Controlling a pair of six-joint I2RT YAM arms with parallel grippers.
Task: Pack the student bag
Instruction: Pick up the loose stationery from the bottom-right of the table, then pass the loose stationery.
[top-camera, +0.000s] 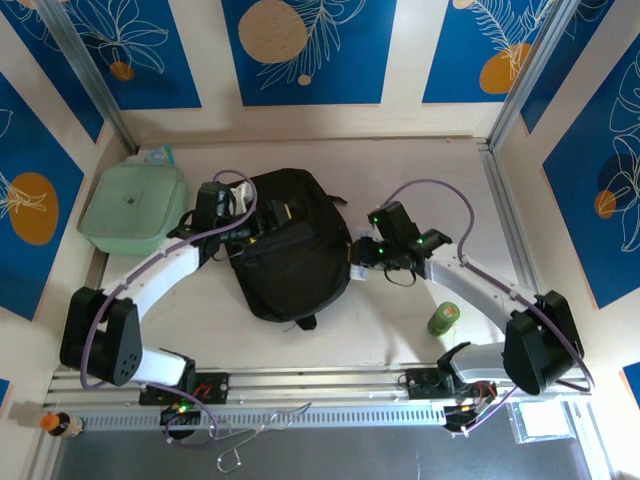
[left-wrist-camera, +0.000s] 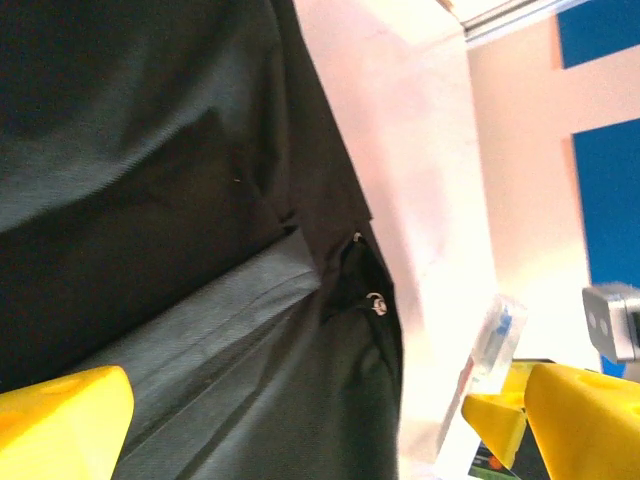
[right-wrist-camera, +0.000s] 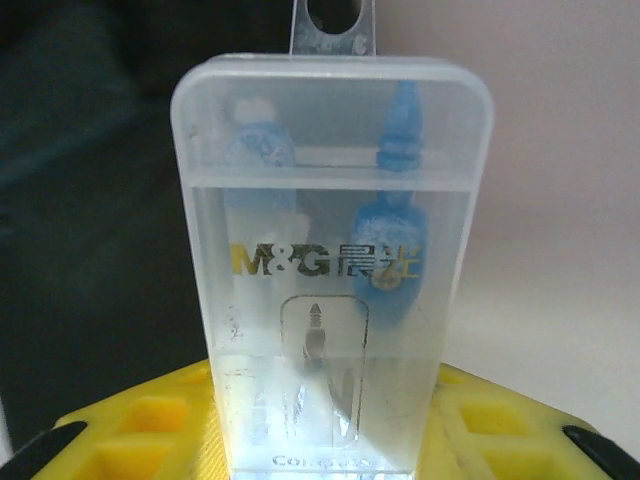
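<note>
The student bag (top-camera: 288, 248), a black fabric backpack, lies flat in the middle of the table. My left gripper (top-camera: 235, 225) hovers over the bag's upper left part, jaws wide open. In the left wrist view its yellow fingers (left-wrist-camera: 60, 420) stand far apart on either side of the bag's dark fabric and a zip pull (left-wrist-camera: 375, 301). At the bag's right edge my right gripper (top-camera: 362, 252) is shut on a clear plastic case (right-wrist-camera: 330, 260). The case is printed M&G, has blue parts inside, and stands upright between the yellow fingers (right-wrist-camera: 130, 430). It also shows as the clear case (left-wrist-camera: 490, 345) beside the bag.
A pale green square lidded container (top-camera: 133, 207) sits at the back left near the wall. A small green bottle (top-camera: 443, 318) stands on the table at the front right. An aluminium rail (top-camera: 320, 385) runs along the near edge, with an orange-capped bottle (top-camera: 58, 424) beyond it.
</note>
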